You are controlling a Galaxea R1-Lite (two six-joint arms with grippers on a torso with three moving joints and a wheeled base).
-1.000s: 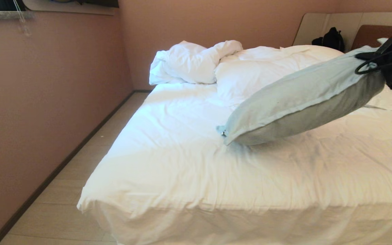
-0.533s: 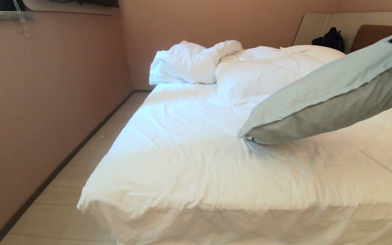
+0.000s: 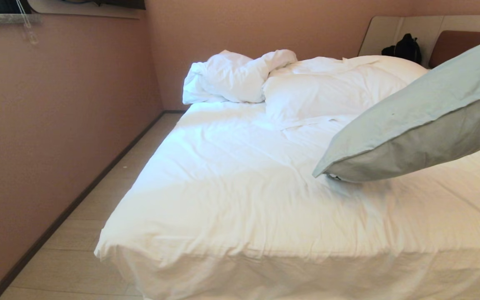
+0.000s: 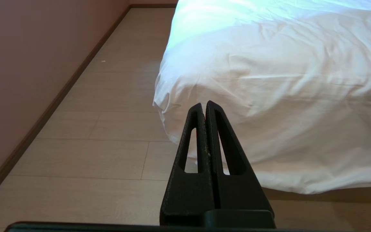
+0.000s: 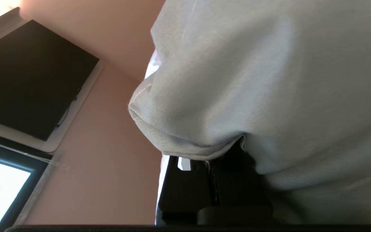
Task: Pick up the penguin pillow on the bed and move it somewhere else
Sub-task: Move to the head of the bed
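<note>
1. One penguin pillow (image 3: 423,125), pale blue-grey with its plain faces showing, hangs tilted over the right side of the bed (image 3: 231,200); its low corner reaches down to the white sheet, and its upper end runs out past the right edge of the head view.
2. In the right wrist view, the right gripper (image 5: 217,180) is clamped on a bunched edge of the pillow's fabric, fingers pressed together with the cloth draped over them.
3. The left gripper (image 4: 204,108) is parked low by the near left corner of the bed, over the pale floor (image 4: 101,151), its two black fingers pressed together and holding nothing.
4. Toward the head of the bed lie a rumpled white duvet (image 3: 236,77) and a white pillow (image 3: 327,89).
5. A black bag (image 3: 404,48) rests against the pale headboard surround (image 3: 383,35).
</note>
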